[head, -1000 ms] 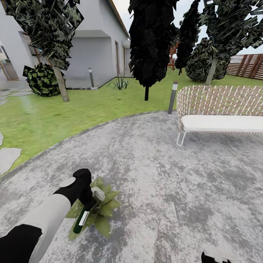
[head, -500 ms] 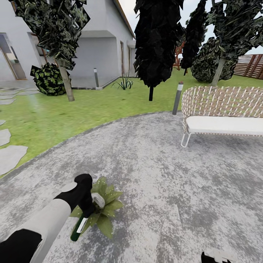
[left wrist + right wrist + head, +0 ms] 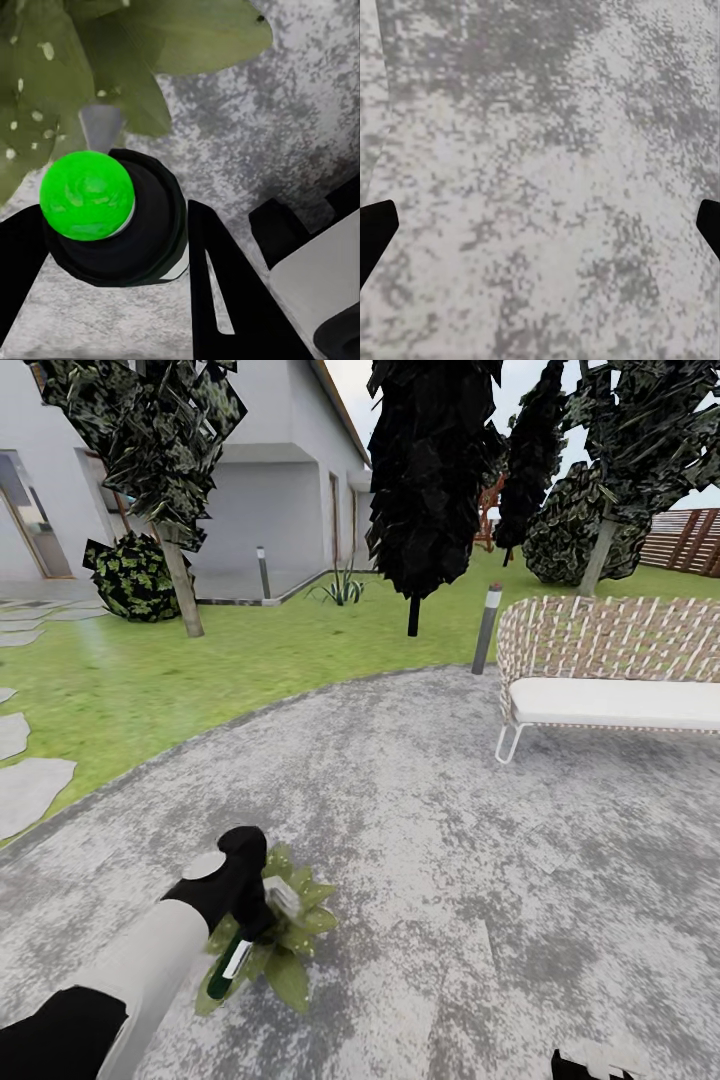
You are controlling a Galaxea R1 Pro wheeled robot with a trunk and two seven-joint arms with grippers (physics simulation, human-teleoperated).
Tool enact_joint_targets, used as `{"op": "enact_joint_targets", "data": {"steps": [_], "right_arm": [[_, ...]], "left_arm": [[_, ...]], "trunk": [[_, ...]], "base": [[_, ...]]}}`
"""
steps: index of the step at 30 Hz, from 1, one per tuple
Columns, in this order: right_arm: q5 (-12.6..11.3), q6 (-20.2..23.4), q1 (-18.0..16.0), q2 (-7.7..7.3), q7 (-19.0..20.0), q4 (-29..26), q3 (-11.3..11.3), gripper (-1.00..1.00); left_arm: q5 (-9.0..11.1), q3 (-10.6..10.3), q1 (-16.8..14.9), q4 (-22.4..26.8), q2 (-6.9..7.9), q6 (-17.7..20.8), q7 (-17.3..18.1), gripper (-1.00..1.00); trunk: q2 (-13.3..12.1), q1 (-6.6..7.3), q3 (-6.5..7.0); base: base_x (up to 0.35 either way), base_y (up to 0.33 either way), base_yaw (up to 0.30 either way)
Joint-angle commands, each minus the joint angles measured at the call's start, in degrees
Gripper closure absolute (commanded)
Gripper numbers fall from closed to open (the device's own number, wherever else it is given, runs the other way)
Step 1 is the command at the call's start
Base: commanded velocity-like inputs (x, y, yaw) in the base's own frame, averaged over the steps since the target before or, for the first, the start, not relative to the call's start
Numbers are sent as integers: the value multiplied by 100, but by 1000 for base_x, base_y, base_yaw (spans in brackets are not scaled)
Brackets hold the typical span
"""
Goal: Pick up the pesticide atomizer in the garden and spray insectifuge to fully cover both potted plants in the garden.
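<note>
Atomizer (image 3: 228,966) pinched in my left gripper (image 3: 250,930) over the potted plant (image 3: 290,950); right gripper (image 3: 540,217) spread. Tilting could send spray past the leaves.

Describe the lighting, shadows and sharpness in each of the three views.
Head view: flat, even daylight, hardly any cast shadows on the patio; distant trees render dark and blocky. Left wrist view: the pesticide atomizer in the left gripper is close and soft-edged, with the potted plant behind it slightly blurred. Right wrist view: speckled paving looks coarse and blurry; the right gripper fingertips are plain black.
</note>
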State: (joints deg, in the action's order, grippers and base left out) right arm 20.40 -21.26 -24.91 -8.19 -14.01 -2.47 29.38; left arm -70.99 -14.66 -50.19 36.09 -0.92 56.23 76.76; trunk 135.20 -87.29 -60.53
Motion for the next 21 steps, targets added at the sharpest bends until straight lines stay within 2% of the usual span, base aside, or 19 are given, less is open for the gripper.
{"op": "enact_joint_targets", "data": {"steps": [1,3,10,12,14,16,18,21], "right_arm": [[60,-19,-5,0,-22,10,41,-100],[60,-19,-5,-2,-22,10,41,-100],[60,-19,-5,-4,-22,10,41,-100],[60,-19,-5,-3,-22,10,41,-100],[60,-19,-5,-1,-22,10,41,-100],[60,-19,-5,1,-22,10,41,-100],[60,-21,-5,4,-22,14,41,-100],[60,-22,-5,9,-28,11,41,-100]], "left_arm": [[-44,-1,-4,79,31,62,68,100],[-46,5,4,181,59,63,81,100],[-21,12,3,255,-67,64,93,100],[-23,16,50,255,-51,61,94,100],[-12,21,79,223,12,51,94,100],[20,23,99,179,259,40,98,100],[45,31,103,173,435,38,103,100],[60,75,105,201,491,32,103,100]], "trunk": [[2,1,-5],[2,1,-5],[2,1,-5],[2,1,-5],[2,1,-5],[2,1,-5],[2,1,-5],[2,1,-5]], "base": [[0,0,0],[0,0,0],[0,0,0],[0,0,0],[0,0,0],[0,0,0],[0,0,22],[0,0,174]]}}
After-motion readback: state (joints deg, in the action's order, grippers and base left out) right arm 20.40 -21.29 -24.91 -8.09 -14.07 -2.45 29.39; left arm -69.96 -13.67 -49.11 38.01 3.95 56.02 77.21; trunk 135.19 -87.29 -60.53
